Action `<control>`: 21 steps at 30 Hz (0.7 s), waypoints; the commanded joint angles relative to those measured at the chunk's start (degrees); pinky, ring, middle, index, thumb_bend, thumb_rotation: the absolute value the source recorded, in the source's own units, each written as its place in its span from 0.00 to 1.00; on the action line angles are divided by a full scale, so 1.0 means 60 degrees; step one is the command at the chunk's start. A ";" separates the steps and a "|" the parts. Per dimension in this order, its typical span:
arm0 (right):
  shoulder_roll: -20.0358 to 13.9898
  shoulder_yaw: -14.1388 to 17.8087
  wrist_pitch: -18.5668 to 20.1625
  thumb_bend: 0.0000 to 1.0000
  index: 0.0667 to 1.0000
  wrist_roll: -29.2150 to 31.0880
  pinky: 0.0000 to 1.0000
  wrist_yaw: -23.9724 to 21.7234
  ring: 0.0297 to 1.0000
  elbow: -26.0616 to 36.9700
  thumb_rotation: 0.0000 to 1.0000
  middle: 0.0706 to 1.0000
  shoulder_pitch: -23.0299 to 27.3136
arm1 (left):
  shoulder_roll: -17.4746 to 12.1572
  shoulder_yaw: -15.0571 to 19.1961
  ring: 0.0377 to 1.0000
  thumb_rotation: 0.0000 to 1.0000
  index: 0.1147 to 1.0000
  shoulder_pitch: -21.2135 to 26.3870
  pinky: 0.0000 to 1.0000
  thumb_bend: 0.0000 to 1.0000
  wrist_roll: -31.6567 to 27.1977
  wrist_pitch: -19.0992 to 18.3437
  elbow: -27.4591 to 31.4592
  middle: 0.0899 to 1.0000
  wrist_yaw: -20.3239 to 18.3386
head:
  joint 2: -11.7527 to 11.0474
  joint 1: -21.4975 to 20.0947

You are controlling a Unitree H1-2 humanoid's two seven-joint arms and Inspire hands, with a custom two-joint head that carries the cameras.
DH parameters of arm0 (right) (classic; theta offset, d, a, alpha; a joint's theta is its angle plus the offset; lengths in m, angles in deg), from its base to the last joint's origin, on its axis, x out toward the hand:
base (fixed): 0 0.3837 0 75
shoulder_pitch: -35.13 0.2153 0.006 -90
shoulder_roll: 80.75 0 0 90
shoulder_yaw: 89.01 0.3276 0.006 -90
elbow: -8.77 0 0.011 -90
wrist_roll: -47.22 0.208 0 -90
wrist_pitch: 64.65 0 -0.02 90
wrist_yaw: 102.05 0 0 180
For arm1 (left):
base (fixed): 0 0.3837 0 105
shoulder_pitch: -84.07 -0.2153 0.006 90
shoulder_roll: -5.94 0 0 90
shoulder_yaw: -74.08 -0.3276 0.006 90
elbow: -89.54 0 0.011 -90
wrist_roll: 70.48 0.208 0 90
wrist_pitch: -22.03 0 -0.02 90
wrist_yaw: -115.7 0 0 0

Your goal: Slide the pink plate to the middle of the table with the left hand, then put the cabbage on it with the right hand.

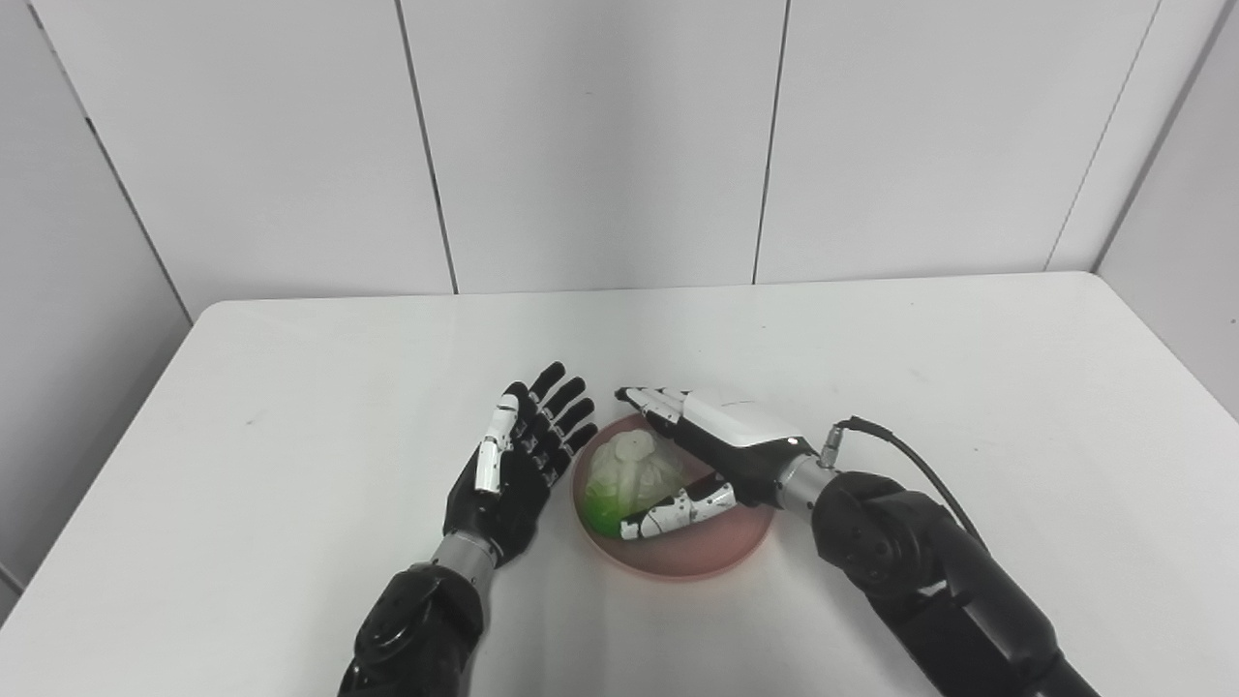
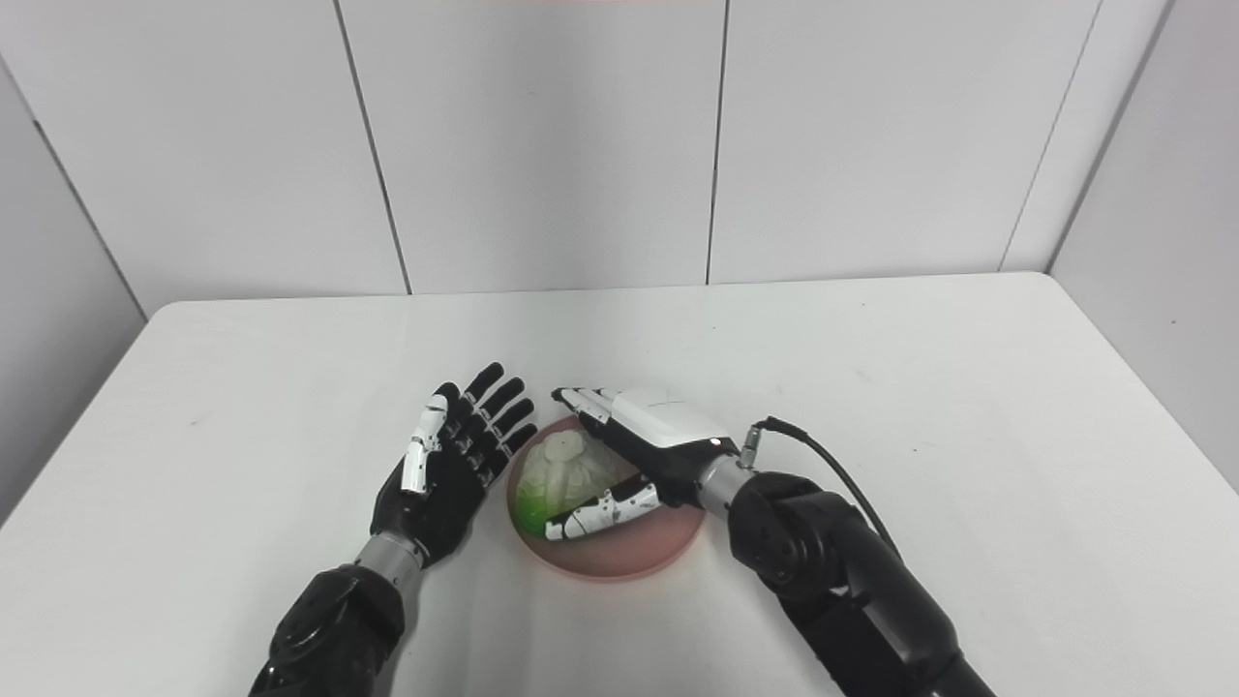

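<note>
White table [image 1: 290,407], bare apart from the work around the middle, about midway between the left and right edges. Left hand [image 1: 518,455] just left of the pink plate [image 1: 692,552], palm up-ish and facing the plate, fingers spread and straight, holding nothing; looks just beside the plate rim, can't tell if touching. Cabbage [image 1: 629,479] sits on the left half of the plate, pale end pointing to the back edge, green end toward the front, so its long axis runs roughly front to back. Right hand [image 1: 707,455] reaches in from the right across the plate, fingers curved around the back of the cabbage, thumb under its front side. It cups the cabbage loosely; can't tell whether the grip is firm or already easing.

Key relation: cabbage lies directly left of the right palm, enclosed between fingers and thumb; right hand is the one on it, left hand is near but on the opposite side. Judgement: plate already central, cabbage down on it, so what remains is letting go and pulling back to the right, clear of the rim.
</note>
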 commanded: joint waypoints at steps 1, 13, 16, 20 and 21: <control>-0.0023 0.0330 -0.0412 1.00 1.00 0.0202 1.00 0.0504 1.00 0.0284 0.80 1.00 0.0178 | -0.0089 0.0024 0.91 1.00 0.89 -0.0505 0.90 0.35 0.0206 -0.0454 -0.0461 0.90 0.0260 | -0.0048 -0.0005; 0.1765 0.3121 -0.1529 0.92 1.00 0.3649 0.99 0.3166 1.00 0.1023 1.00 1.00 -0.1873 | -0.0043 -0.0643 1.00 1.00 1.00 -0.1265 0.98 0.30 0.2234 0.2203 0.0209 1.00 0.0709 | -0.0716 0.0090; 0.2009 0.3505 -0.1607 0.90 1.00 0.4053 1.00 0.3500 1.00 0.1001 1.00 1.00 -0.2345 | -0.0121 -0.0882 1.00 1.00 1.00 -0.1498 1.00 0.31 0.2941 0.2593 0.0415 1.00 0.0955 | -0.0832 0.0110; 0.2037 0.3708 -0.1804 0.84 1.00 0.4354 1.00 0.3672 1.00 0.0829 1.00 1.00 -0.2702 | -0.0145 -0.0992 1.00 1.00 1.00 -0.1670 1.00 0.32 0.3289 0.2799 0.0536 1.00 0.1088 | -0.0935 0.0192; 0.2053 0.3796 -0.1753 0.81 1.00 0.4556 1.00 0.3666 1.00 0.0800 1.00 1.00 -0.2867 | -0.0137 -0.1008 1.00 1.00 1.00 -0.1743 1.00 0.32 0.3343 0.2859 0.0584 1.00 0.1108 | -0.0960 0.0208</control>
